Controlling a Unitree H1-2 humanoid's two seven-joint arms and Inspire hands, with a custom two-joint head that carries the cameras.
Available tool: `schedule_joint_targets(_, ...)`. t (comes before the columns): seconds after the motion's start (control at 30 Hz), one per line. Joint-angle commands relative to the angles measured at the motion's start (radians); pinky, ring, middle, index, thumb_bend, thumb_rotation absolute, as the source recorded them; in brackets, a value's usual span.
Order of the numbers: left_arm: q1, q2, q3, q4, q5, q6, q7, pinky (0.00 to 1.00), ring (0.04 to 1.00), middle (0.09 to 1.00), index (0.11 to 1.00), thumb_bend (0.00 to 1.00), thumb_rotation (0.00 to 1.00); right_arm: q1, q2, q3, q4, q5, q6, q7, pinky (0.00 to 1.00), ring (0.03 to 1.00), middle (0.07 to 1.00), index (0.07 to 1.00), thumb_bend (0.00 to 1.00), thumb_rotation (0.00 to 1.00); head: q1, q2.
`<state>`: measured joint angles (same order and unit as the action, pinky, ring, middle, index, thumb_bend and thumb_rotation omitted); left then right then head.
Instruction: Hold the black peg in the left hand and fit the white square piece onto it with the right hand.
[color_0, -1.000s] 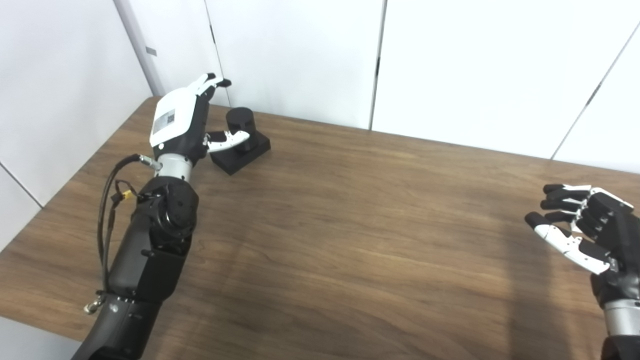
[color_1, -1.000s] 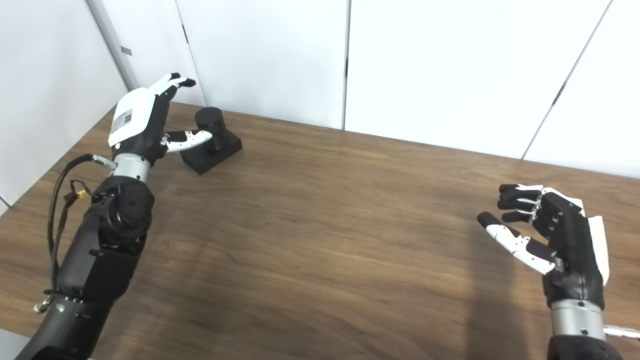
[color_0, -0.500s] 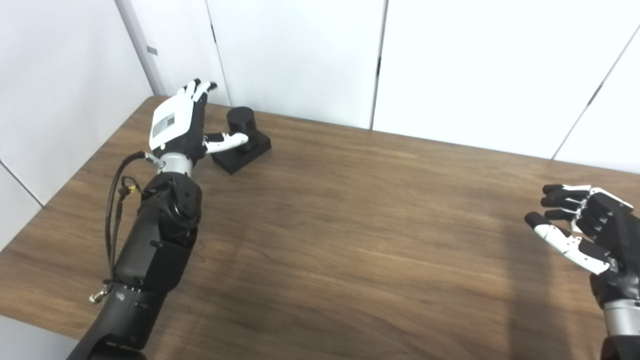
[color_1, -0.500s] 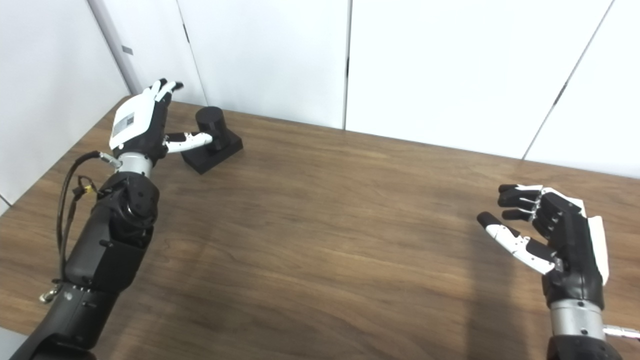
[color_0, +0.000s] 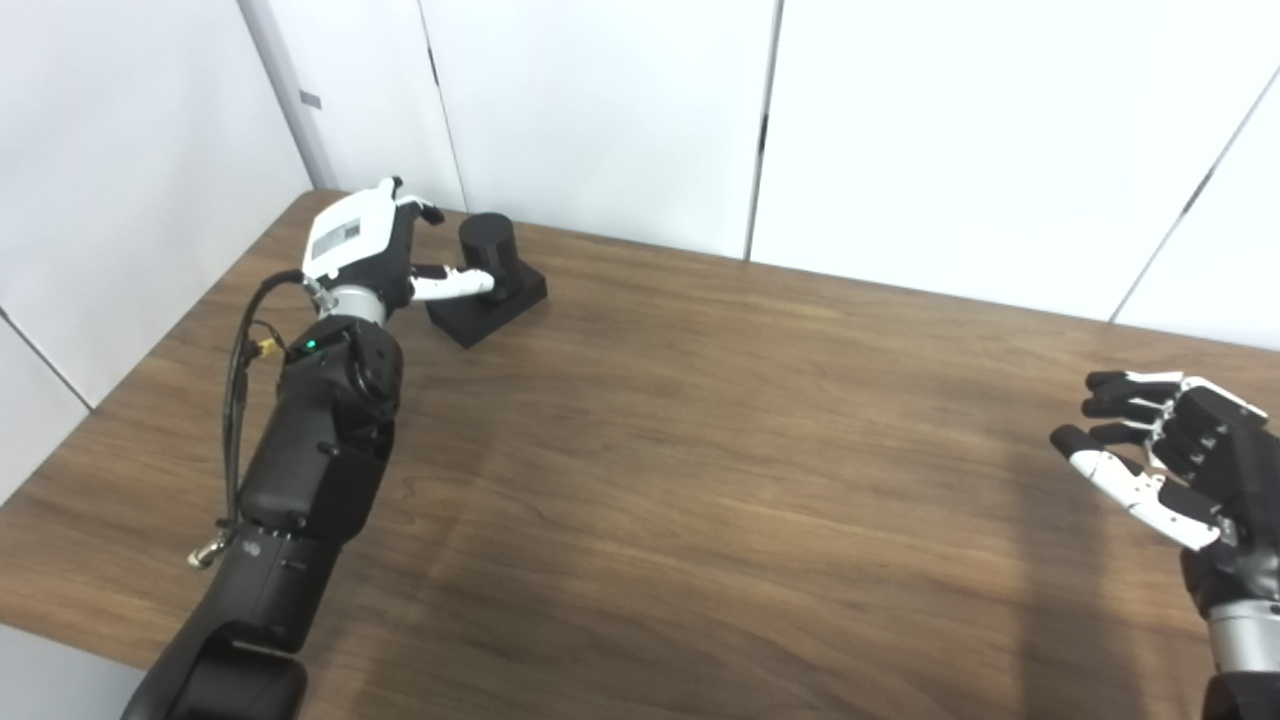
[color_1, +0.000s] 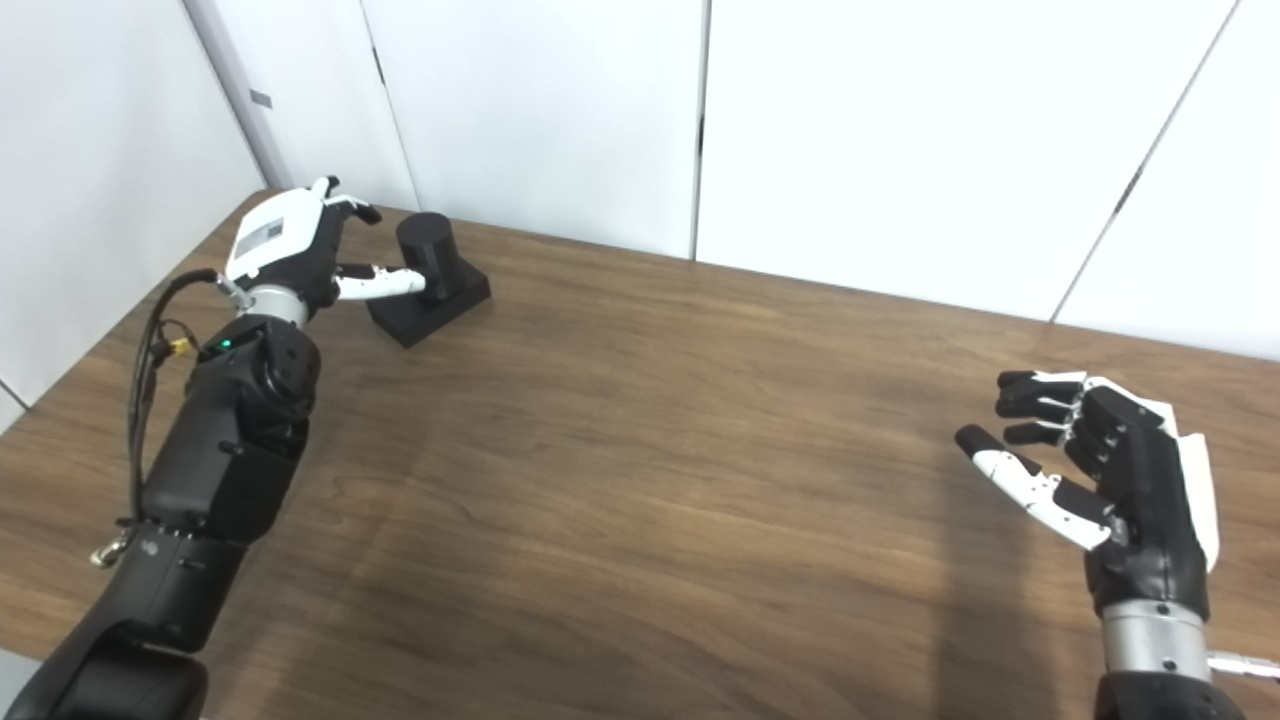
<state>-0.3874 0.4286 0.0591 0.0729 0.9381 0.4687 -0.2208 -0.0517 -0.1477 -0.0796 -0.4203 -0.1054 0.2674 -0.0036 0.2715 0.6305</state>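
The black peg (color_0: 488, 250), a short cylinder on a square black base (color_0: 487, 308), stands at the far left of the wooden table (color_0: 700, 480). My left hand (color_0: 365, 250) is just left of it, fingers spread, with the thumb (color_0: 455, 287) reaching across the front of the cylinder. It is open and holds nothing. My right hand (color_1: 1100, 460) hovers near the table's right edge, open, fingers loosely curled, palm empty. No white square piece shows in either view.
White wall panels (color_0: 900, 130) stand close behind the table's far edge and along its left side. The peg sits near that back left corner. Bare wood lies between the two hands.
My left hand has dropped lower beside the peg and has opened wider. The camera has shifted slightly. The right hand has not moved.
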Motion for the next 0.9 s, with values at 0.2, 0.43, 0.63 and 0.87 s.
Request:
schedule_joint_targets(0.2, -0.09, 0.051, -0.032, 0.101, 0.024, 0.0, -0.008, 0.96, 1.0, 1.0, 0.806, 0.97, 0.57, -0.025, -0.004, -0.004, -0.046, -0.013, -0.013, -0.006, 0.53, 0.605, 0.641, 0.491, 0.5, 0.11, -0.007, 0.005)
schedule_joint_targets(0.43, -0.11, 0.064, -0.064, 0.199, 0.021, 0.0, 0.005, 0.97, 1.0, 1.0, 0.817, 0.97, 0.57, -0.02, 0.0, -0.008, -0.057, -0.009, -0.002, -0.006, 0.54, 0.615, 0.643, 0.491, 0.5, 0.11, -0.008, 0.006)
schedule_joint_targets(0.63, -0.11, 0.07, -0.085, 0.234, 0.014, 0.0, 0.017, 0.98, 1.0, 1.0, 0.797, 0.95, 0.55, -0.022, 0.003, -0.008, -0.06, -0.015, 0.005, -0.008, 0.55, 0.626, 0.647, 0.491, 0.5, 0.11, -0.008, 0.007)
schedule_joint_targets(0.87, -0.116, 0.078, -0.102, 0.255, 0.014, 0.0, 0.018, 1.0, 1.0, 1.0, 0.799, 0.95, 0.55, -0.025, 0.005, -0.011, -0.058, -0.014, 0.004, -0.009, 0.56, 0.612, 0.646, 0.491, 0.5, 0.11, -0.013, 0.007)
